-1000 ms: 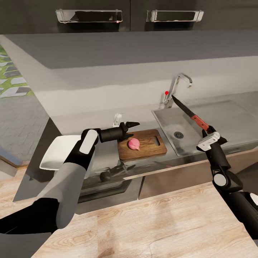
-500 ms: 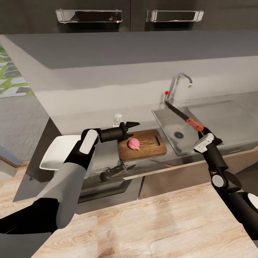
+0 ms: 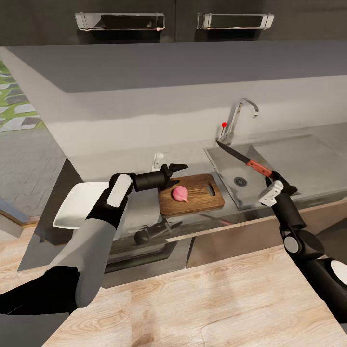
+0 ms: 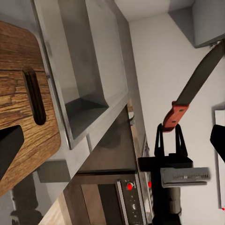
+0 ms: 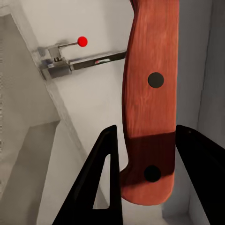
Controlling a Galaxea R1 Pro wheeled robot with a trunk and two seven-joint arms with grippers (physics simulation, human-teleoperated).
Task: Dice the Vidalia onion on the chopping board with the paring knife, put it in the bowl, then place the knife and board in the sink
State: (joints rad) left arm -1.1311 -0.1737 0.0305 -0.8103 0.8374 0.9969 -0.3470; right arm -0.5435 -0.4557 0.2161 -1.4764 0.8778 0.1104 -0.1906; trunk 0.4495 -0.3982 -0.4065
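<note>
The pinkish Vidalia onion (image 3: 180, 193) lies whole on the brown chopping board (image 3: 197, 195), which rests on the grey countertop (image 3: 120, 166) just left of the sink (image 3: 226, 166). My left gripper (image 3: 182, 167) hovers open just behind the onion, over the board's far edge. My right gripper (image 3: 273, 181) is shut on the paring knife (image 3: 259, 167) by its red handle (image 5: 147, 93). The dark blade (image 3: 231, 151) points left and away over the basin toward the tap (image 3: 241, 113). The white bowl (image 3: 77, 205) sits far left. In the left wrist view I see the board (image 4: 18, 108), knife (image 4: 176, 115) and right gripper (image 4: 169, 140).
The steel drainboard (image 3: 299, 154) stretches right of the basin. The tap's red knob (image 3: 224, 125) stands near the blade tip. Dark upper cabinets (image 3: 144, 21) hang above. An oven front (image 4: 129, 187) sits under the counter, with wooden floor (image 3: 193, 299) in front.
My right gripper has swung the knife down and to the left, bringing the blade from steeply raised near the tap to a flatter angle over the basin. The left arm and onion stayed still.
</note>
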